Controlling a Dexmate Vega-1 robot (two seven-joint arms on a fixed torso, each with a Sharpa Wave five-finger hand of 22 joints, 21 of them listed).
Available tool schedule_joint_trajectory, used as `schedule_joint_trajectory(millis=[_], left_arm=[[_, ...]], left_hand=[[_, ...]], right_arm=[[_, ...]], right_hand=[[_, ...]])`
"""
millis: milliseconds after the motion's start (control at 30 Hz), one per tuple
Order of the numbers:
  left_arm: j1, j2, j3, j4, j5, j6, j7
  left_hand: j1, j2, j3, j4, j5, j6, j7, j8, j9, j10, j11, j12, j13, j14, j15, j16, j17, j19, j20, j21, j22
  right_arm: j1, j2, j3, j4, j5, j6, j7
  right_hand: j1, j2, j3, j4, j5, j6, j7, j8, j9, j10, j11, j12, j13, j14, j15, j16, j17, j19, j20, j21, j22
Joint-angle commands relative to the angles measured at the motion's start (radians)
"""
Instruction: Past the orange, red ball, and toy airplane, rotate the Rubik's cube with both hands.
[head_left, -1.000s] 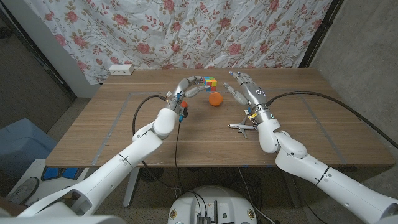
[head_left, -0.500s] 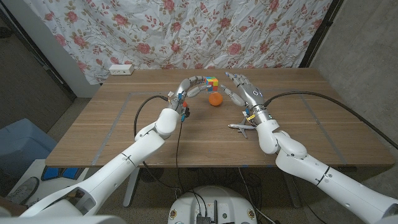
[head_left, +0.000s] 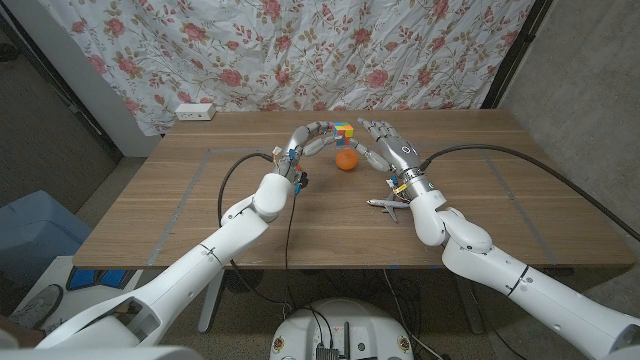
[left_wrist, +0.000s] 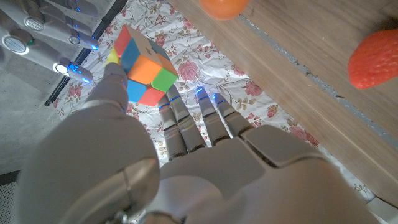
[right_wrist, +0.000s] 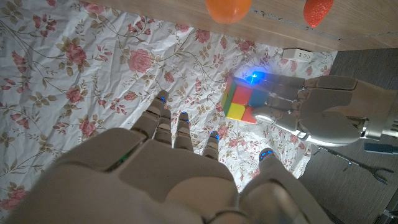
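Note:
My left hand (head_left: 312, 134) holds the Rubik's cube (head_left: 343, 131) up off the table, past the orange (head_left: 346, 160). Its fingers and thumb pinch the cube (right_wrist: 241, 99) in the right wrist view. My right hand (head_left: 387, 144) is beside the cube on its right with fingers spread and nothing in it. The right hand's fingertips (left_wrist: 79, 72) come close to the cube (left_wrist: 142, 67); I cannot tell whether they touch it. The red ball (left_wrist: 373, 59) lies on the table near my left wrist. The toy airplane (head_left: 386, 204) lies by my right forearm.
A white power strip (head_left: 195, 111) sits at the table's far left edge, in front of a flowered cloth backdrop. The wooden table (head_left: 480, 190) has bare surface to the right and left of both arms. Black cables run along both arms.
My right hand has moved left, closing the gap to the cube. The left hand keeps holding the cube at nearly the same spot.

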Motion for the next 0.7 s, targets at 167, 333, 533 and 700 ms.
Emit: schedule_joint_trajectory(millis=[167,333,533,700], left_arm=[[-0.012,-0.011,0.012,0.014,-0.002,-0.001,-0.006],[-0.012,-0.012,0.014,0.015,-0.004,0.002,-0.008],[-0.014,-0.013,0.016,0.020,-0.004,-0.006,-0.009],[-0.008,-0.012,0.013,0.012,-0.005,-0.002,-0.004]], left_hand=[[-0.008,0.002,-0.002,-0.002,0.004,0.036,0.024,0.000,0.002,0.004,-0.001,-0.003,0.000,-0.004,-0.109,-0.002,-0.001,-0.001,-0.001,0.002,0.006],[-0.009,0.001,-0.002,-0.003,0.004,0.038,0.025,0.000,0.002,0.004,-0.001,-0.004,-0.001,-0.002,-0.107,-0.002,-0.002,-0.002,-0.001,0.001,0.006],[-0.010,0.002,-0.002,-0.004,0.004,0.039,0.023,-0.002,0.002,0.005,-0.001,-0.004,-0.002,-0.003,-0.107,-0.002,-0.002,-0.003,-0.001,0.001,0.006],[-0.010,0.002,-0.002,-0.004,0.005,0.039,0.023,-0.003,0.002,0.004,-0.001,-0.005,-0.003,-0.004,-0.106,-0.003,-0.002,-0.003,0.000,0.002,0.006]], right_arm=[[0.013,0.003,-0.006,-0.001,-0.010,-0.011,0.039],[0.010,0.000,-0.008,-0.010,-0.016,-0.020,0.050],[0.008,-0.005,-0.010,-0.018,-0.021,-0.024,0.063],[0.008,-0.005,-0.014,-0.018,-0.029,-0.021,0.063]], right_hand=[[-0.007,0.022,0.002,0.009,0.003,-0.001,0.004,0.008,0.002,-0.006,-0.001,-0.002,0.003,0.000,0.008,0.003,0.004,0.001,0.007,0.000,0.001],[-0.009,0.022,0.002,0.010,0.004,0.006,0.004,0.011,0.003,-0.006,-0.006,-0.002,0.003,-0.001,0.007,0.003,0.004,0.000,0.006,0.001,0.001],[-0.009,0.022,0.003,0.012,0.005,0.014,0.004,0.014,0.003,-0.004,-0.008,-0.001,0.003,-0.002,0.003,0.004,0.005,-0.003,0.004,0.001,0.001],[-0.009,0.022,0.003,0.012,0.006,0.019,0.005,0.016,0.003,-0.007,-0.009,-0.001,0.003,-0.002,0.002,0.004,0.005,-0.004,0.002,0.001,0.001]])
